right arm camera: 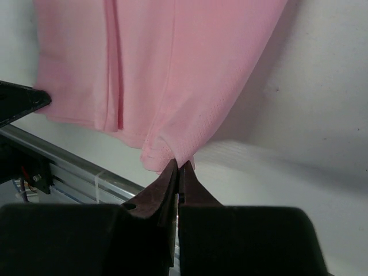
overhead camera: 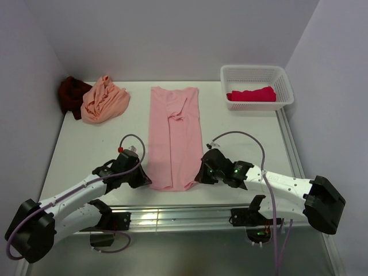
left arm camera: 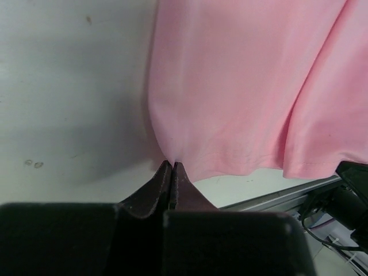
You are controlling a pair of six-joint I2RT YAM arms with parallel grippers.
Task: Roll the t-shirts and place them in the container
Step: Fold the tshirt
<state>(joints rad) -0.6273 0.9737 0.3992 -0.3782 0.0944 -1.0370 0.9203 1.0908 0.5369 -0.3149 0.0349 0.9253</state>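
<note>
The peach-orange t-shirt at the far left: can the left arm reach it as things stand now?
Probably not at once. The left gripper is shut on the near hem corner of the light pink t-shirt, so it must release first. Nothing stands on the table between it and the peach-orange t-shirt.

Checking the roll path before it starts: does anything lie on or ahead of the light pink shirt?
Nothing visible. Both jaws are shut on near corners of the light pink t-shirt; it lies bare apart from a crease. The peach t-shirt and basket sit off to either side.
</note>
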